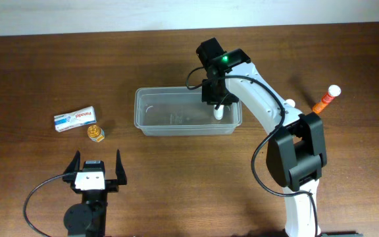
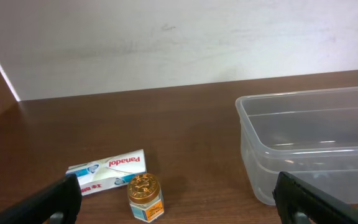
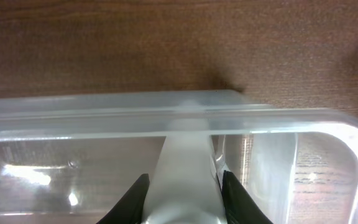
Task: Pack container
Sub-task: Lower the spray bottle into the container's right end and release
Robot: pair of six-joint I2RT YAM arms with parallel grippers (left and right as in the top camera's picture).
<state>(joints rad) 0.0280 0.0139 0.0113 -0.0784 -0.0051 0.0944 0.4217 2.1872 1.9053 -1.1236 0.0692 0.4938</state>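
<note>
the right claw (image 3: 185, 200), closed on a white bottle (image 3: 184, 155), hangs in the right end of the container (image 1: 170, 130) directly beneath it, so lower straight down and release only near the floor (a wall stands just beyond the bottle).

Robot lab: brown wooden table (image 1: 31, 66), plain white wall (image 2: 166, 43).

A dark brown wooden table (image 1: 31, 66) meets a plain white wall (image 2: 166, 43)
</note>
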